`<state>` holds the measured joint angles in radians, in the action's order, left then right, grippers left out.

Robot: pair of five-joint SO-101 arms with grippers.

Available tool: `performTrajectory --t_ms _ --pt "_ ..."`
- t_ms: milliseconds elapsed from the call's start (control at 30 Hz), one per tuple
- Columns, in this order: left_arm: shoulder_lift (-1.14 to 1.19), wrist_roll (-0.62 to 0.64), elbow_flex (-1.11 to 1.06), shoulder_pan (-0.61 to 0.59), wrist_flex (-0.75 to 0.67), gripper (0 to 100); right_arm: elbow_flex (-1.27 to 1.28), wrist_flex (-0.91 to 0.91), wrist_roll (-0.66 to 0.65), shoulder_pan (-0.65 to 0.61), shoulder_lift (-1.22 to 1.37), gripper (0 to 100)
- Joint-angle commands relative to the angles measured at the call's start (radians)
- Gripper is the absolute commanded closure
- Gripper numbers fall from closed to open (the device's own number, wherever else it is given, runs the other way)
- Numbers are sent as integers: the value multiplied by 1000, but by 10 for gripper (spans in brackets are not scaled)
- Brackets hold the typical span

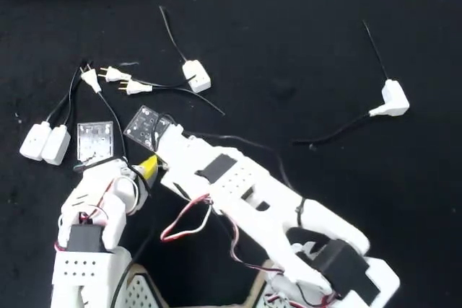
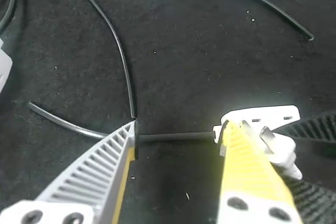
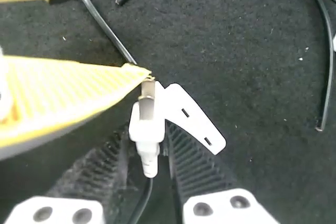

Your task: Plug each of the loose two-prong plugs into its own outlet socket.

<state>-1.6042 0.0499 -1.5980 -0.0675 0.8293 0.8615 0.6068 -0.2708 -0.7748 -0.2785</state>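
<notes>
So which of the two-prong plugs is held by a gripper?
The plug clamped in the right gripper; the other three plugs lie loose on the table.

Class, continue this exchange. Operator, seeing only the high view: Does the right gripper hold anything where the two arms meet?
Observer: Yes, the right gripper's fingers clamp a white plug.
Operator: And the left gripper?
Observer: Open, with a black cable crossing between its fingers.
Operator: Any socket nearby?
Observer: A white socket lies beside the plug, both slots empty.
</notes>
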Motion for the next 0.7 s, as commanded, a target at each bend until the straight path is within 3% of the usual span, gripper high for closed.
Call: performTrajectory --t_ms 0,533,667 --pt "-8 6 35 18 -15 734 27 -11 6 -14 -116 988" --pt "-9 8 71 12 -14 734 101 -81 6 -14 -151 988" --pt "-9 15 128 -50 -15 734 101 -81 6 -14 -151 988"
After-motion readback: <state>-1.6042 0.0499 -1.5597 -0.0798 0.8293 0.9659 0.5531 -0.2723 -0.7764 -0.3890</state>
